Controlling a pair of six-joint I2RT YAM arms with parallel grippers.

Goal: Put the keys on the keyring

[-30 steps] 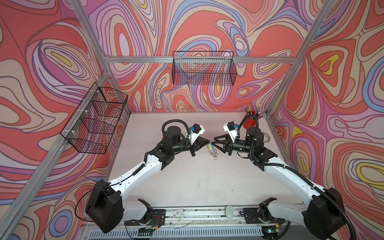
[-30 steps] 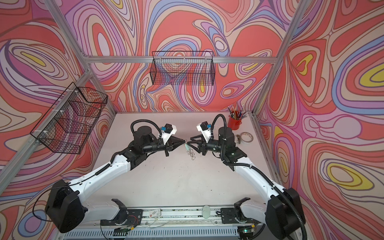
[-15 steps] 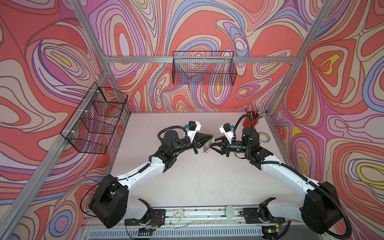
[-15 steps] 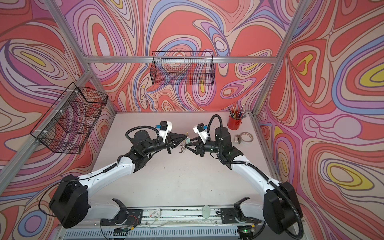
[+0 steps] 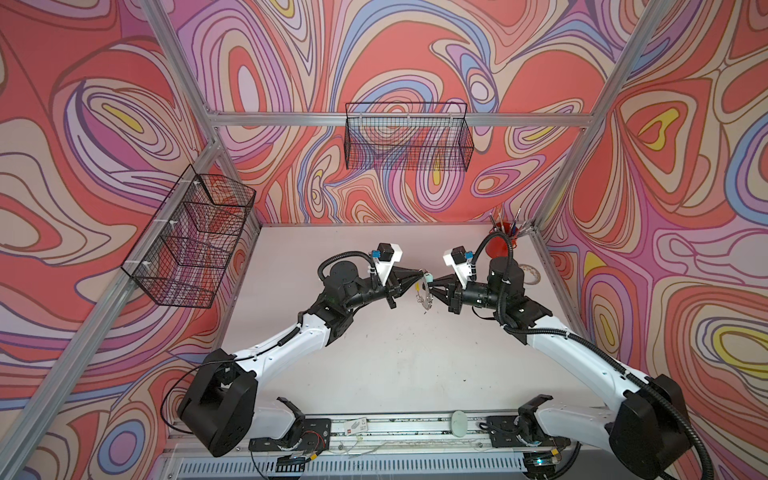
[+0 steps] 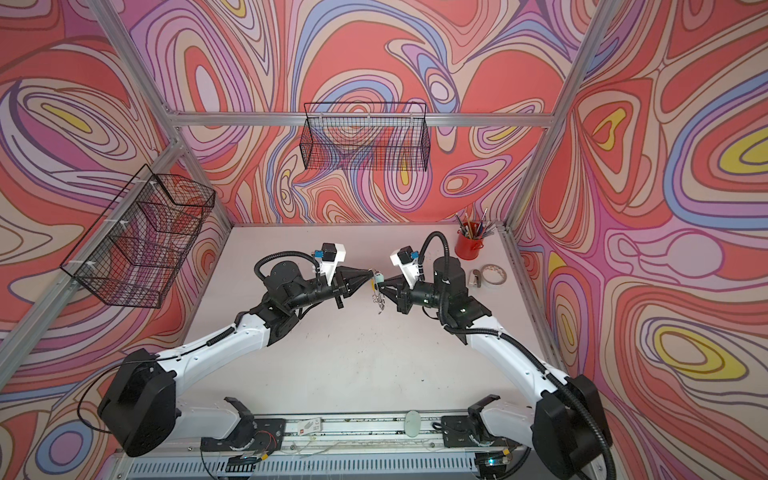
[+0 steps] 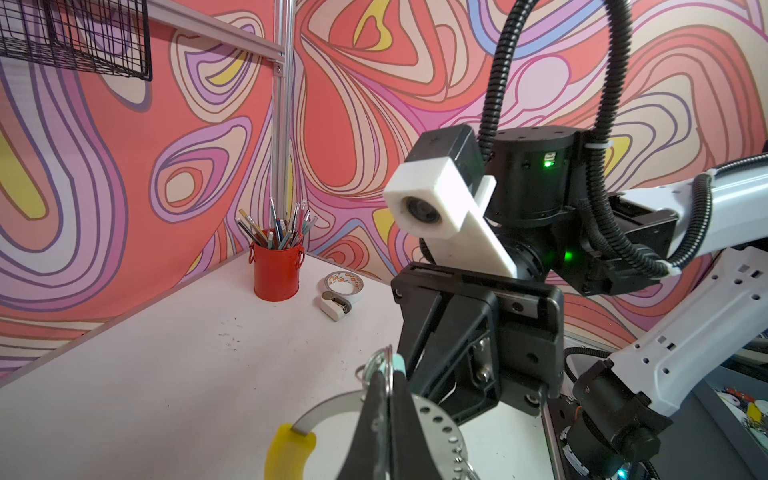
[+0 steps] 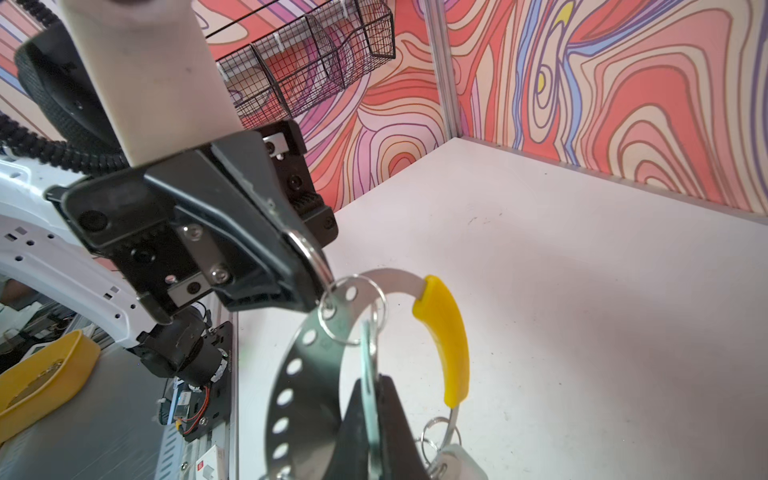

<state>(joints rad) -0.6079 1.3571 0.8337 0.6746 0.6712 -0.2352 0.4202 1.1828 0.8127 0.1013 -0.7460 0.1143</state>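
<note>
Jaws of the right gripper point(image 8: 371, 380) clamped on the pale translucent oblong plastic tag point(image 8: 368, 357) of one key; jaws of the left gripper point(image 8: 311, 270) pressed together on a small wire loop point(image 8: 318, 259) threaded through the large flat grey metal keyring point(image 8: 303, 399) with yellow sleeve point(image 8: 446, 340), held aloft over the white worktop point(image 8: 582, 291). Step in hand, apparently: threading this key onto a loop. Next move calls for fine alignment, hoop steady.

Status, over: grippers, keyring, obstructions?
Left gripper shut on small wire loop of flat grey metal keyring. Right gripper shut on pale translucent plastic key tag. Keyring hangs above table. No obstruction seen.
</note>
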